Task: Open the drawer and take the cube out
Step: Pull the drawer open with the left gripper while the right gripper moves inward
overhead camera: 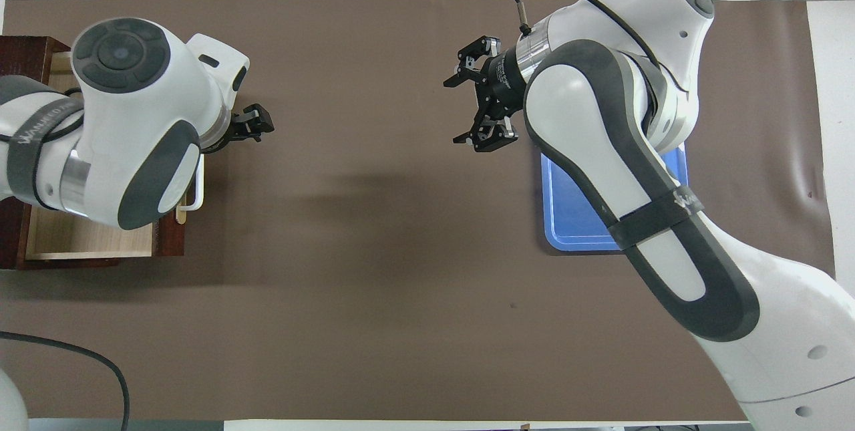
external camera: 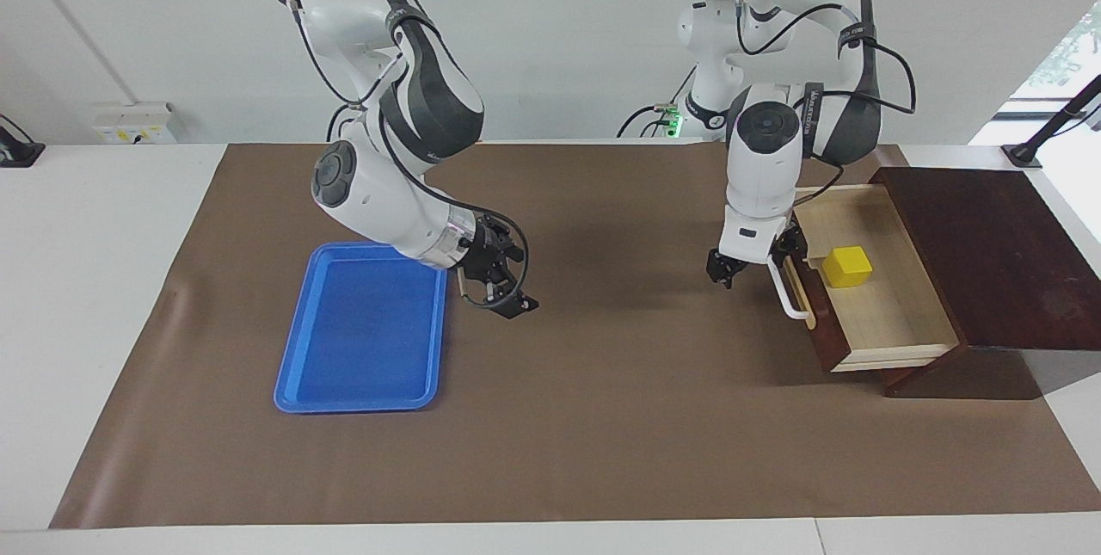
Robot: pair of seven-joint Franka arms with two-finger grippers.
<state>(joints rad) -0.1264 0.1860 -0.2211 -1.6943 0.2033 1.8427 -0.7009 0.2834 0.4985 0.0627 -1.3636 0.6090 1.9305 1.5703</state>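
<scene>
You see a white table [external camera: 103, 297] covered by a brown mat [external camera: 602, 417] that fills most of the frame. On the mat, a blue tray [external camera: 361, 340] lies left of centre, and a dark wooden box [external camera: 998, 254] sits at the right edge.

Bright, even light; soft arm shadows on the brown mat [external camera: 602, 417]; sharp focus.

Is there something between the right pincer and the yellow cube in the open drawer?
Yes. The left arm stands at the drawer, its left pincer at the white handle, close beside the yellow cube. The right pincer hangs over the brown mat beside the blue tray. The left arm covers the cube from above.
</scene>
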